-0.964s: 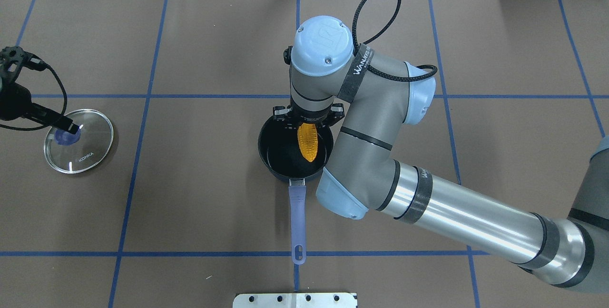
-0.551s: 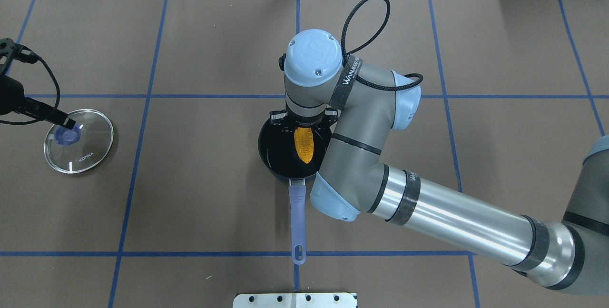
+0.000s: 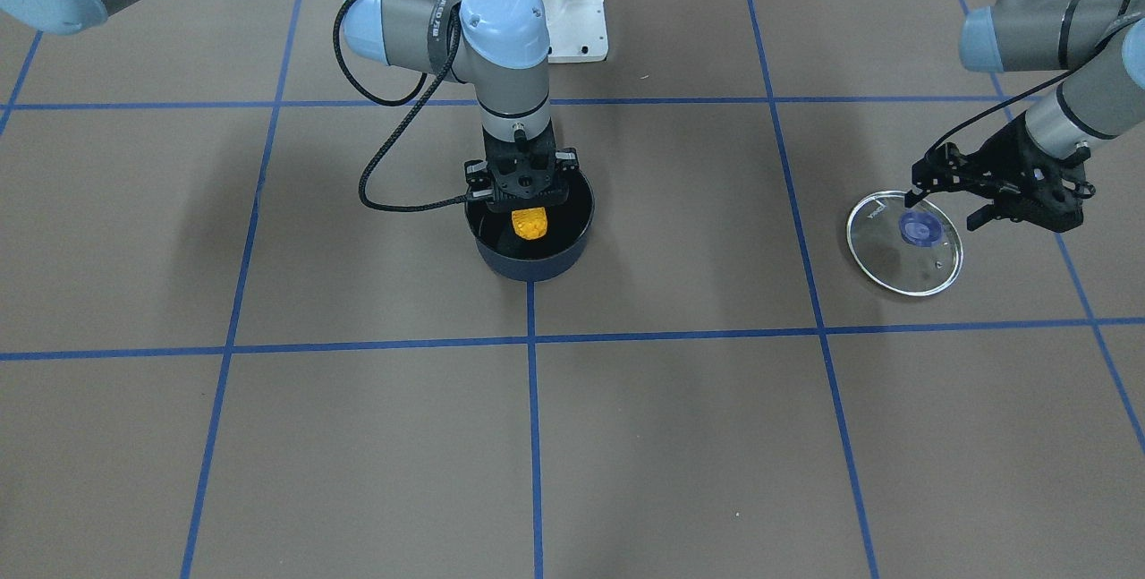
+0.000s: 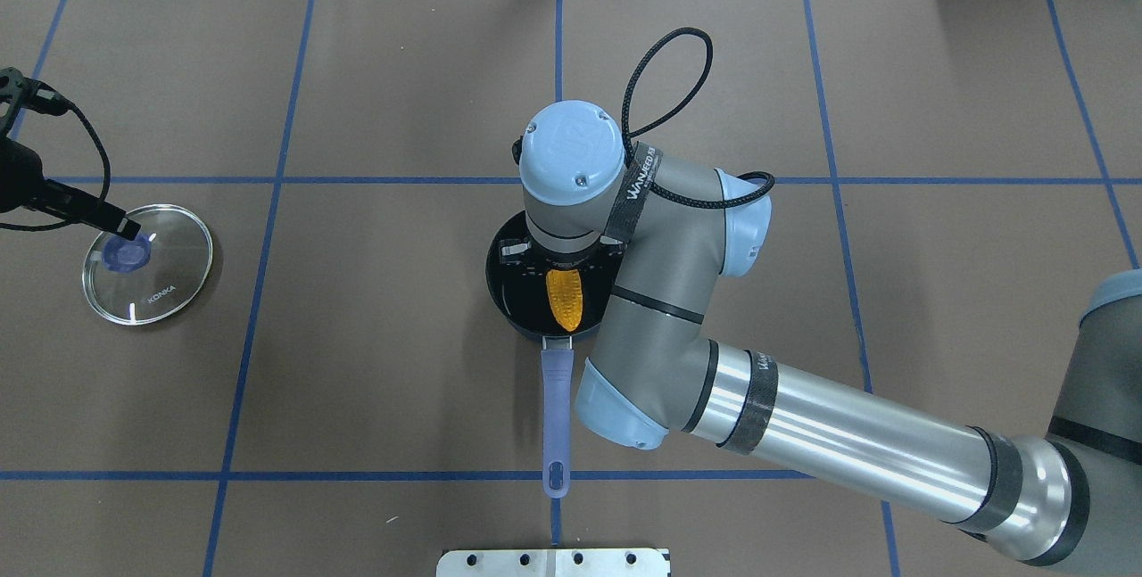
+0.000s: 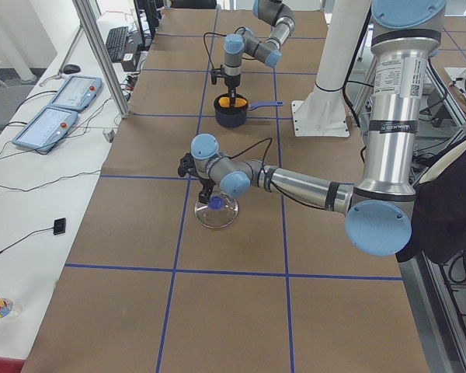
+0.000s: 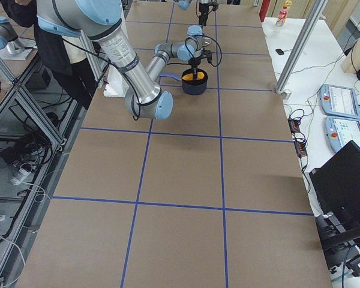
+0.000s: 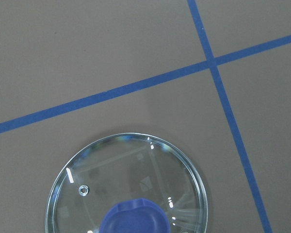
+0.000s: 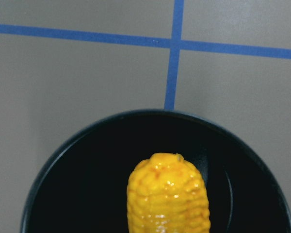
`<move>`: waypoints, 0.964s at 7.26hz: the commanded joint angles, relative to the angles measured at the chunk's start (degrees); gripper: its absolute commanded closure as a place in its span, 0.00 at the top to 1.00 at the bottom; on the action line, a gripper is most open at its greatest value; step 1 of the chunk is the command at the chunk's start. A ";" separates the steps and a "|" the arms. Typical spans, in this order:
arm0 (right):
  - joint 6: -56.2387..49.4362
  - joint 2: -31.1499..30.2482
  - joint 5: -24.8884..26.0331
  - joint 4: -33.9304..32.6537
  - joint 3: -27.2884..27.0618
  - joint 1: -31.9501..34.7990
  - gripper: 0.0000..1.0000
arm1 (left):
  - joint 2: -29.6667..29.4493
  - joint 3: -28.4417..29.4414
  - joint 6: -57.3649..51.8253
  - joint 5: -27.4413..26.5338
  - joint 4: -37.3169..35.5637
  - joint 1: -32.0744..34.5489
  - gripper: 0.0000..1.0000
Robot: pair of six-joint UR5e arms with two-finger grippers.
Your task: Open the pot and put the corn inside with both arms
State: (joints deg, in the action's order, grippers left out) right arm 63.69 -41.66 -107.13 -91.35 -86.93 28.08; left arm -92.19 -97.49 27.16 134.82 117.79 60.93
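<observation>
The dark navy pot stands uncovered at the table's middle, its purple handle pointing toward the robot. My right gripper is shut on the top end of the orange-yellow corn and holds it hanging inside the pot's rim. The corn fills the bottom of the right wrist view over the black interior. From overhead, my right wrist hides most of the gripper. My left gripper is open and empty, well above the glass lid and its purple knob.
The lid lies flat on the brown mat at the robot's far left. Blue tape lines grid the mat. A white base plate sits at the near edge. A black cable loops from my right wrist beside the pot.
My right arm has lowered the corn into the pot. My left gripper has drawn back slightly from the lid knob.
</observation>
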 commanded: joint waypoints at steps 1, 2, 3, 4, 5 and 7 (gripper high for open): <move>0.03 0.26 0.34 0.65 0.01 0.13 1.00 | 0.00 0.02 0.00 0.00 -0.01 0.06 0.98; -0.57 0.26 0.34 0.82 -0.08 1.01 1.00 | 0.00 0.02 0.00 0.00 -0.01 0.32 0.98; -1.28 0.26 -0.18 1.52 -0.08 2.84 1.00 | 0.00 0.10 0.00 0.00 0.07 0.32 0.98; -1.98 0.35 -1.31 1.70 -0.17 5.56 1.00 | 0.00 0.02 0.00 0.09 0.07 0.41 0.98; -5.55 0.27 -6.46 1.53 -0.34 9.85 1.00 | 0.00 0.10 -0.09 0.79 0.07 1.28 0.98; -14.24 -2.96 -14.74 1.53 -0.60 19.60 1.00 | 0.70 1.06 -6.11 2.98 -0.62 4.87 0.98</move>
State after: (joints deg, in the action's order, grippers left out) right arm 55.21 -42.41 -116.72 -89.86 -87.30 41.45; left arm -91.78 -97.14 25.08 136.38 117.72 63.55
